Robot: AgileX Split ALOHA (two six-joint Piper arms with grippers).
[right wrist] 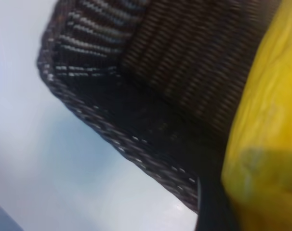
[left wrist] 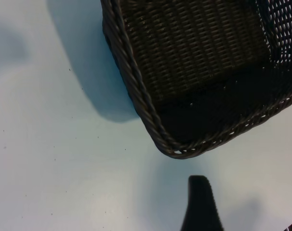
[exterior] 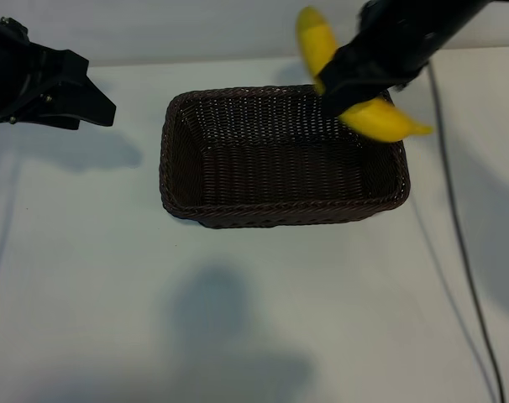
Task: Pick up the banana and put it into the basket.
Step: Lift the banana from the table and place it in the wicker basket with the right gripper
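Note:
The bright-yellow banana (exterior: 380, 120) hangs in the air over the far right corner of the dark-brown woven basket (exterior: 280, 214), tilted, one end pointing up and away. My right gripper (exterior: 348, 84) is shut on its middle. In the right wrist view the banana (right wrist: 266, 134) fills one side beside a dark finger (right wrist: 211, 207), with the basket (right wrist: 151, 72) below. My left gripper (exterior: 102, 109) is parked at the left of the table, apart from the basket, open and holding nothing. One of its fingers (left wrist: 202, 207) shows near a basket corner (left wrist: 151, 115).
The basket stands on a plain white table (exterior: 86, 277), its inside holding nothing. A dark cable (exterior: 464, 252) runs along the table's right side. Open table surface lies in front of the basket and to its left.

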